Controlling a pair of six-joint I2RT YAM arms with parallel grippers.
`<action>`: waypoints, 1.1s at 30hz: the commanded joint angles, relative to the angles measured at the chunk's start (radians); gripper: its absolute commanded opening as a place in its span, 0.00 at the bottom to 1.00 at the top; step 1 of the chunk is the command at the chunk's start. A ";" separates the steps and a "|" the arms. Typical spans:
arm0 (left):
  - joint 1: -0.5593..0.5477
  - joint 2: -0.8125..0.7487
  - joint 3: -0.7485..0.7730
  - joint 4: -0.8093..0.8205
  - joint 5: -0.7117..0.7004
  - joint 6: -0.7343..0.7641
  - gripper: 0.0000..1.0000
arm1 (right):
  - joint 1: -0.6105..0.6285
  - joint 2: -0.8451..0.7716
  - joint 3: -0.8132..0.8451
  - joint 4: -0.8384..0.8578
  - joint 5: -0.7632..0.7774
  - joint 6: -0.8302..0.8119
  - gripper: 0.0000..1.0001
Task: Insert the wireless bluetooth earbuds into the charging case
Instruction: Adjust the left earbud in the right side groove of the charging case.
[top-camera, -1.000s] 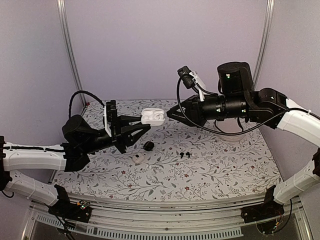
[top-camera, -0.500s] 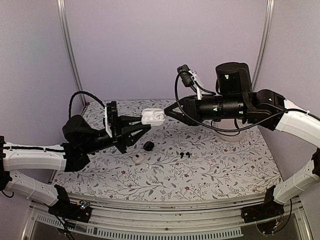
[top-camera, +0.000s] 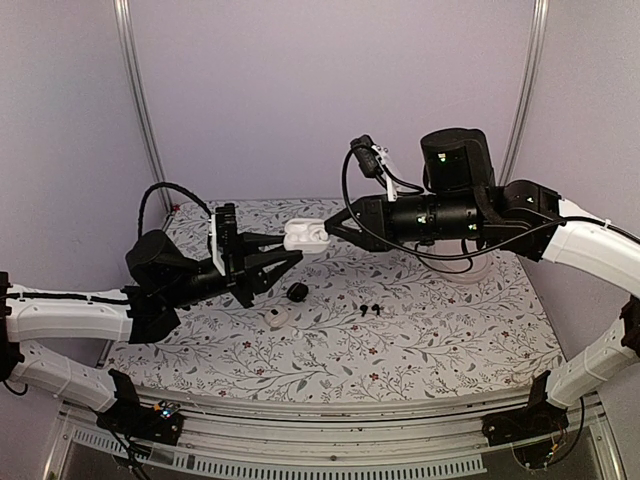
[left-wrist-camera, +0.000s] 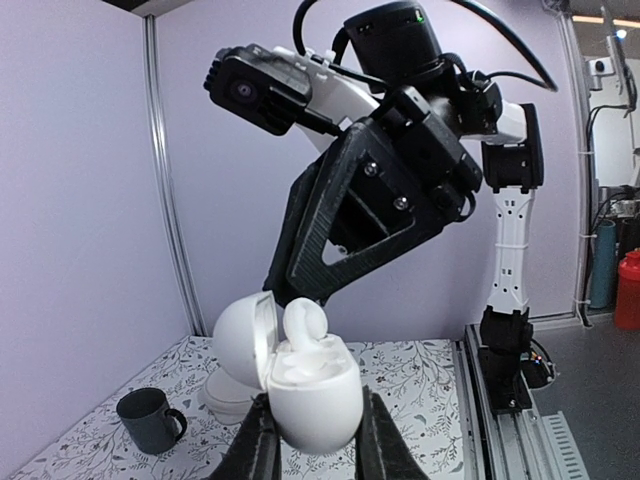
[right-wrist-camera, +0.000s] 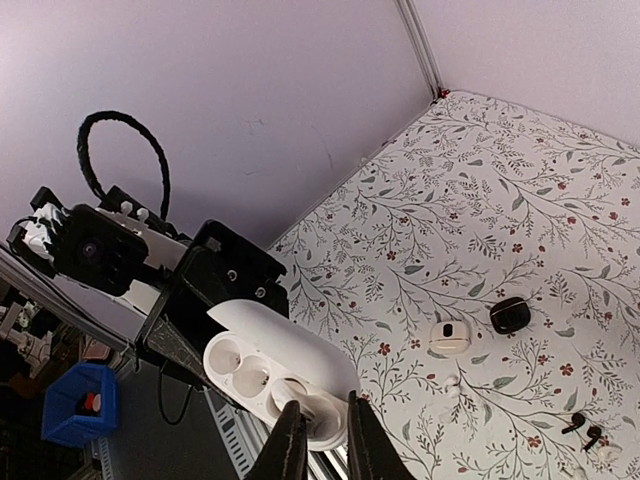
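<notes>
Arms are meeting in mid-air above the back of the flowered table (top-camera: 450, 340). From where I'm standing, the left gripper (top-camera: 290, 243) is clamping the white charging case (top-camera: 306, 236) by its lower half. It is holding the case up clear of the tabletop, with the lid (left-wrist-camera: 242, 335) hanging open to one side. The right gripper (top-camera: 333, 228) is reaching in from the opposite side, its jaws drawn nearly together and pinching a white earbud (left-wrist-camera: 305, 322). The earbud's lower end is sitting in the open top of the case while its rounded head is sticking up above the rim. The right wrist view is showing the sockets inside the case facing those fingertips. Down on the table, a pair of black earbuds (top-camera: 370, 310) is lying near the middle, well apart from the held case. A round black case (top-camera: 297, 292) and a small white case (top-camera: 275, 318) are lying near each other below the left gripper. A dark mug (left-wrist-camera: 150, 418) is standing further off on the table.
</notes>
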 joint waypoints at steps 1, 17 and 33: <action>-0.020 -0.020 0.020 0.015 0.000 0.007 0.00 | 0.004 0.014 0.022 0.017 0.004 0.003 0.17; -0.020 -0.037 0.019 0.076 -0.024 0.000 0.00 | 0.029 0.057 0.028 -0.101 0.104 -0.024 0.16; -0.019 -0.022 0.009 0.061 -0.029 0.000 0.00 | 0.033 0.006 0.049 -0.071 0.095 -0.041 0.23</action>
